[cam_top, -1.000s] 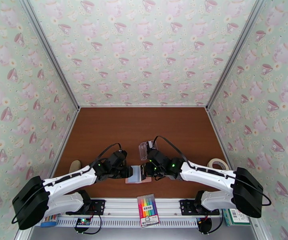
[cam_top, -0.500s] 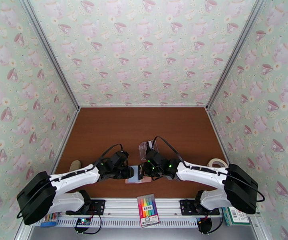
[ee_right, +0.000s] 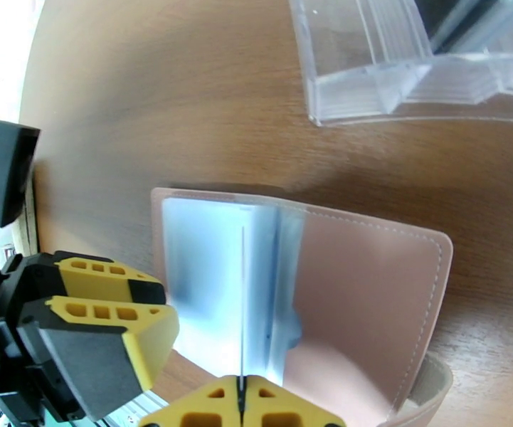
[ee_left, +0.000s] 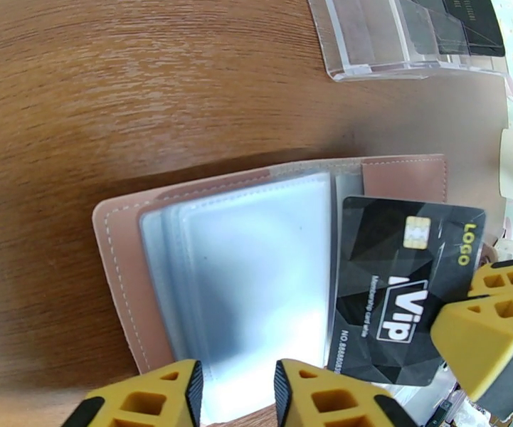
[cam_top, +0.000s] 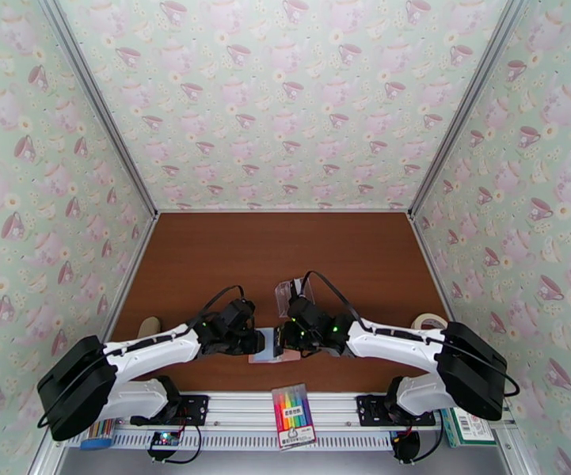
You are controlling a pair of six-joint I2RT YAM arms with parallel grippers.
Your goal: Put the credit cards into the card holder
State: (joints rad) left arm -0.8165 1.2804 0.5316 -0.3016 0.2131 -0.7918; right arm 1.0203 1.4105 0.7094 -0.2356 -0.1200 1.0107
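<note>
Card point(ee_left: 398, 279), black, clenched in the right gripper point(ee_right: 242, 384), hangs over the open card holder point(ee_right: 370, 293) on the bench point(ee_left: 149, 80). Its clear sleeves point(ee_left: 242, 265) lie toward the left gripper point(ee_left: 238, 393); I cannot tell whether that one grips.

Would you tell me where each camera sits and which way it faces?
Top external: above and behind, facing down onto the table; both arms show.
Left wrist: on that arm, facing down at the card holder; left fingers at bottom.
Right wrist: on that arm, facing the card holder; right fingers pinch the credit card.
Wrist views share the clear box.
</note>
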